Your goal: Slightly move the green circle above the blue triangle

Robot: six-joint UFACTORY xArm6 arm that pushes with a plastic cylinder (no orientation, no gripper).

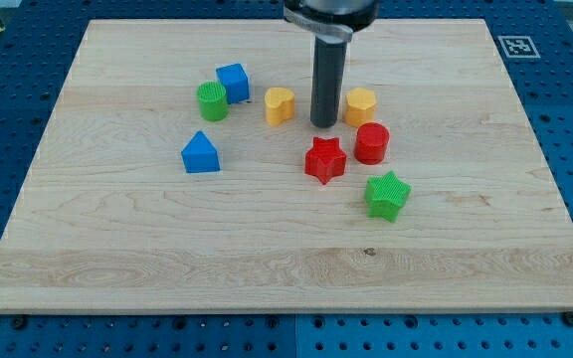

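My tip (324, 124) rested on the wooden tabletop (267, 249) in the upper middle of the frame, between the yellow heart (280, 104) to its left and the yellow hexagon (360, 104) to its right, close to both but touching neither. The arm carried no pincer, only the straight dark rod, so nothing was held.

The green circle (212, 101) stood in the upper left part of the frame, well to the left of my tip, with the yellow heart between them. The blue cube (233, 82) sat just beside it, up and to the right, touching or nearly so. The blue triangle (201, 152) lay below the green circle, slightly to the left and clear of it.

Below my tip sat the red star (324, 160), and the red cylinder (372, 143) was just to its upper right. The green star (387, 195) lay further toward the lower right.
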